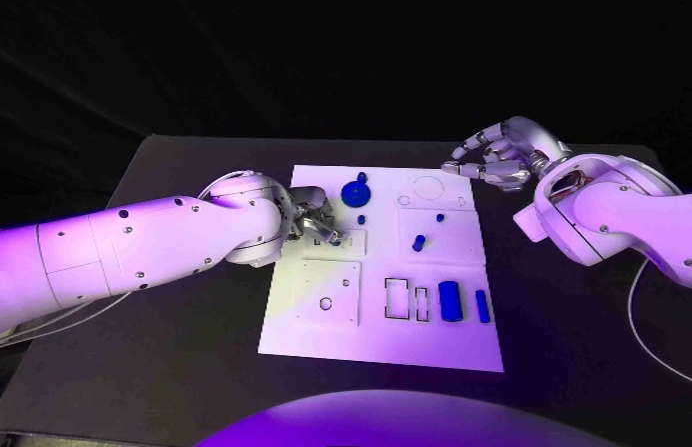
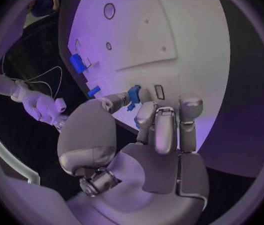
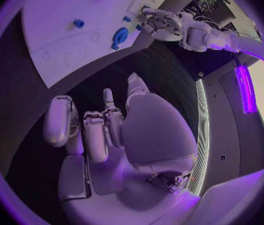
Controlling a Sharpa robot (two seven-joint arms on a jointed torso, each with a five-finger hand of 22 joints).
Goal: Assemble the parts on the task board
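A dark, matte counter (image 1: 188,297) with a straight far edge and squared corners extends across the scene beneath the work area, its surface showing on all sides. Beyond its far edge lies a black backdrop (image 1: 289,47) with faint folds, as of cloth. In the head view, a thin cable (image 1: 637,317) hangs in a loop over the counter's right side, and in the right wrist view a lit violet strip (image 3: 244,82) stands in the room beyond.
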